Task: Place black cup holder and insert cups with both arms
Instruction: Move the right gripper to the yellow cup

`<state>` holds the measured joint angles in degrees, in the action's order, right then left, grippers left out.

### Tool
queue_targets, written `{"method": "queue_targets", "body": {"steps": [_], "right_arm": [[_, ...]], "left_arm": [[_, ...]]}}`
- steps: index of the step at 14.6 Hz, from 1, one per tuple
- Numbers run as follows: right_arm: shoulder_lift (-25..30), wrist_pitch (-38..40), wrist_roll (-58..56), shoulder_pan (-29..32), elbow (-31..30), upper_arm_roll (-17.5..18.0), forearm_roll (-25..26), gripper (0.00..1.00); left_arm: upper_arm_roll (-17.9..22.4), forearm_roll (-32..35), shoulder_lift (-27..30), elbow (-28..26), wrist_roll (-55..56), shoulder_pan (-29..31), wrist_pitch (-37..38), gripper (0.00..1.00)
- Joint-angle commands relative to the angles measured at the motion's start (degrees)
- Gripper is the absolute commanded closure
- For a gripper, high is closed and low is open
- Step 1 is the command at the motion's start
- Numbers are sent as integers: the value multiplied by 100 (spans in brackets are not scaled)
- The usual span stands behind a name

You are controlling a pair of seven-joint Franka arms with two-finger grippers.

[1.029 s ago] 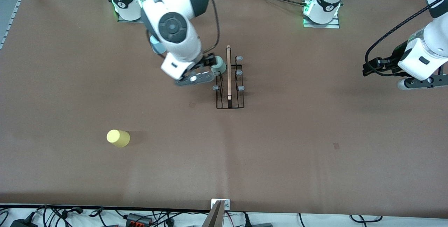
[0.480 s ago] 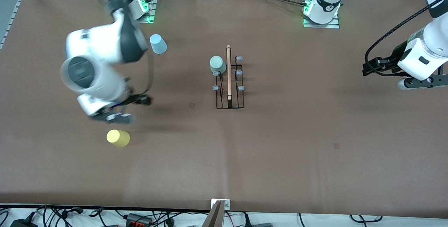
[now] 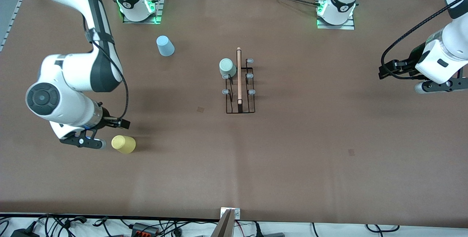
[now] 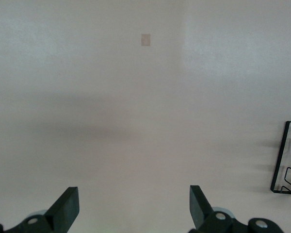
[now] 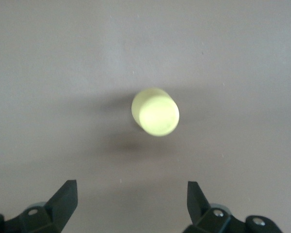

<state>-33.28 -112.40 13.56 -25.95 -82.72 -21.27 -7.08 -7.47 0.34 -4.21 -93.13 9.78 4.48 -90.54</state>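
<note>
The black cup holder [image 3: 239,109] stands mid-table, and its corner [image 4: 287,160] shows in the left wrist view. A mint cup [image 3: 227,67] sits upside down on one of its prongs, on the side toward the right arm's end. The light blue cup [image 3: 165,45] stands upside down near the right arm's base. The yellow cup [image 3: 123,144] stands nearer the front camera. My right gripper [image 3: 93,140] hangs open just beside it, on the side toward the right arm's end. The right wrist view shows the yellow cup [image 5: 155,111] ahead of the open right gripper [image 5: 131,201], apart from it. My left gripper [image 3: 433,86] waits open and empty [image 4: 134,206].
Brown table cover [image 3: 310,149] spreads around the holder. The two arm bases [image 3: 136,8] [image 3: 336,10] stand along the edge farthest from the front camera. Cables lie along the edge nearest it.
My right arm left the mint cup on the holder's prong and swung toward its own end of the table, down beside the yellow cup. The left arm has not moved.
</note>
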Motion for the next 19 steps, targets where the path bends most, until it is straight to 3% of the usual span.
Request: {"method": "queue_targets", "body": {"steps": [1,3,9,12,19], "right_arm": [[-354,-545,-300,203,63,62,-56,0],[-548,-695,-905,431,72,79,-117,0],[-1083,-1124,-2005,890,169,114,-1506,0],[-1155,-1592,-2068,881,169,123,-1541,0],[-1164,-1610,-2190,881,169,360,-1551,0]], "left_arm": [[-53,54,122,-65,-82,53,54,0],[-44,54,122,-65,-82,53,63,0],[-53,54,122,-65,-82,53,89,0],[-53,54,122,-65,-82,53,89,0],[-53,54,122,-65,-82,53,89,0]]}}
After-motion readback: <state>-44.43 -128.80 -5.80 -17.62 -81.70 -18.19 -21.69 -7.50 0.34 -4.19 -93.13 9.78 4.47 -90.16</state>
